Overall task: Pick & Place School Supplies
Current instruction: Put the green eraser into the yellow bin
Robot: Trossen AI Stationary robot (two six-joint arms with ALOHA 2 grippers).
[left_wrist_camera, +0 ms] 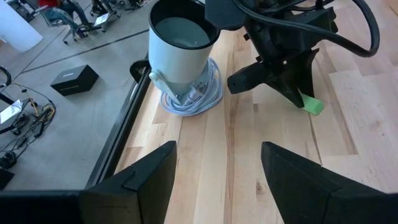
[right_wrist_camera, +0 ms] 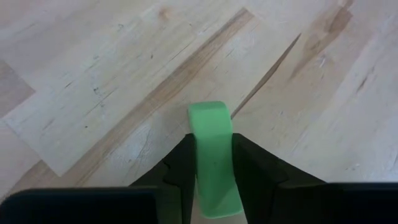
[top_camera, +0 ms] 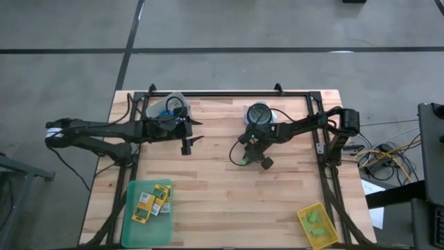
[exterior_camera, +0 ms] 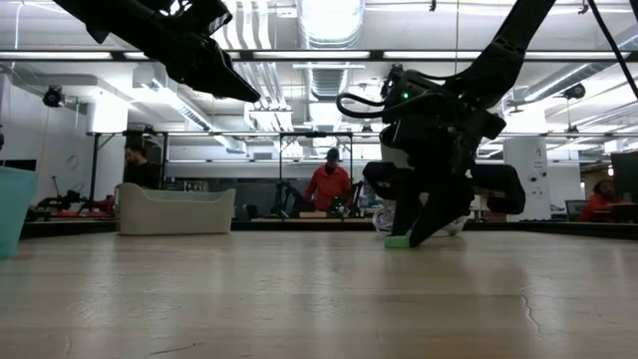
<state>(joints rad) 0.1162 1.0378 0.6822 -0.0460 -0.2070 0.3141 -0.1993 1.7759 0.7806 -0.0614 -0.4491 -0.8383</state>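
Near table centre, right gripper [top_camera: 244,157] is down at the wooden tabletop [top_camera: 222,201], fingers pinching a small light-green rectangular eraser block [right_wrist_camera: 212,155]. Right wrist view shows it best: block clamped between the two dark fingers [right_wrist_camera: 180,168], its rounded end sticking out past the tips over bare planks. Low view adds that the block's end [exterior_camera: 398,240] sits at the table surface, touching or just above it, cannot tell which. High view only gives a faint green speck at the gripper there. Left wrist view catches the same block [left_wrist_camera: 310,104] from the other side, poking out beneath the right arm's dark fingers.

Left gripper [top_camera: 195,130] hangs over the far left part of the table, fingers spread wide apart, nothing between them; in low view it is well above the surface [exterior_camera: 214,75].

High view alone shows the rest: flat green tray [top_camera: 132,226] at the near left corner holding small yellow-and-green crayon boxes [top_camera: 154,198]; small yellow bin [top_camera: 310,212] at the near right corner with light-green blocks [top_camera: 318,221] inside. White cylindrical cup [left_wrist_camera: 180,46] with a coiled pale cable [left_wrist_camera: 189,102] at its base stands at the far edge, near the right arm. Low view shows people [exterior_camera: 329,186] in the room beyond the table.
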